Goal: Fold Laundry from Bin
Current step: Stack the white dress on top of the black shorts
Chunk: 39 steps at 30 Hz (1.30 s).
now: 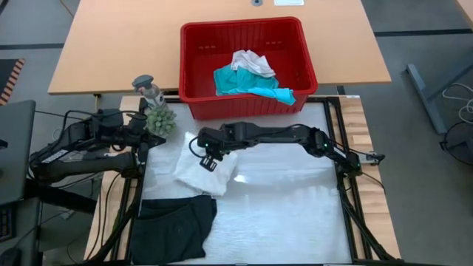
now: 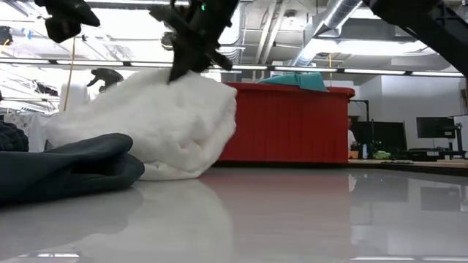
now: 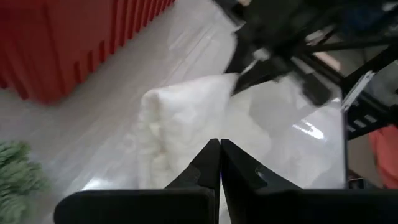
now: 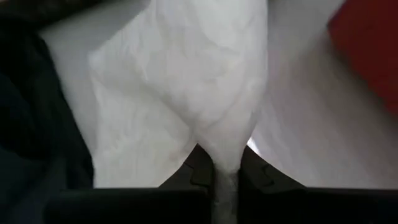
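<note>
A white garment (image 1: 203, 166) lies bunched on the white table mat, left of centre. My right gripper (image 1: 209, 157) reaches across from the right and is shut on it. It also shows in the right wrist view (image 4: 225, 171) and the low view (image 2: 186, 62). A folded black garment (image 1: 174, 225) lies at the near left. The red bin (image 1: 295, 52) stands at the far edge, with a teal garment (image 1: 244, 81) and a white one (image 1: 251, 63) inside. My left gripper (image 3: 219, 152) is shut and empty at the table's left, pointing toward the white garment. My right gripper pinches a gathered ridge of the white garment (image 4: 227, 146) between its two fingers, coming from above and slanting toward the table's left. The cloth rises in a peak to the fingers (image 2: 191, 79). The rest of it spreads below and rests on the table.
A small green plant (image 1: 159, 120) and a grey-topped spray bottle stand at the far left, beside the bin. The mat to the right of the white garment is bare (image 1: 295, 199). A wooden desk (image 1: 133, 44) lies behind the bin.
</note>
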Available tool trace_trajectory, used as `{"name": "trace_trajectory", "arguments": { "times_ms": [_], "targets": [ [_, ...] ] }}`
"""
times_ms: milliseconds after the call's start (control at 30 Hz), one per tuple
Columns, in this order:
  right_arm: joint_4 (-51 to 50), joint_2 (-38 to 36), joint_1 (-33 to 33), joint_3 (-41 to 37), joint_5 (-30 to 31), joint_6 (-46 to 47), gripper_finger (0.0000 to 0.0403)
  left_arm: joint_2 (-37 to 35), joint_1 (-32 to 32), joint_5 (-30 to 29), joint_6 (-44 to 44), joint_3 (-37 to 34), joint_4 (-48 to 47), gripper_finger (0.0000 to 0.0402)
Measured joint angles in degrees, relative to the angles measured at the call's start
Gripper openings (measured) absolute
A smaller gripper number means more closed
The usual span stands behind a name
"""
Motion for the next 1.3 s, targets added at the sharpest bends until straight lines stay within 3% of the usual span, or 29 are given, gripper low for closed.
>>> {"name": "trace_trajectory", "arguments": {
  "times_ms": [333, 733, 867, 1067, 1300],
  "targets": [
    [14.0, -3.4, 2.6, 0.2, 2.0, -3.9, 0.0051, 0.0, 0.0, -2.3, 2.1, 0.0, -2.4, 0.0],
    [22.2, -8.4, 10.3, 0.1, -0.8, -9.4, 0.0051, 0.0, 0.0, -3.4, 5.1, 0.0, -5.8, 0.0],
    [24.5, -8.7, 13.3, 0.1, -6.2, -10.3, 0.0051, 0.0, 0.0, -7.7, 6.7, 0.1, -11.8, 0.0],
    [27.7, -8.7, 16.3, 0.1, -14.8, -12.0, 0.0051, -0.3, 0.0, -19.6, 5.4, 0.8, -21.3, 0.0],
    [38.7, -8.7, 18.7, 0.1, -28.0, -15.0, 0.0051, -0.6, 0.0, -19.3, 0.2, 0.8, -21.6, 0.0]
  ]
}}
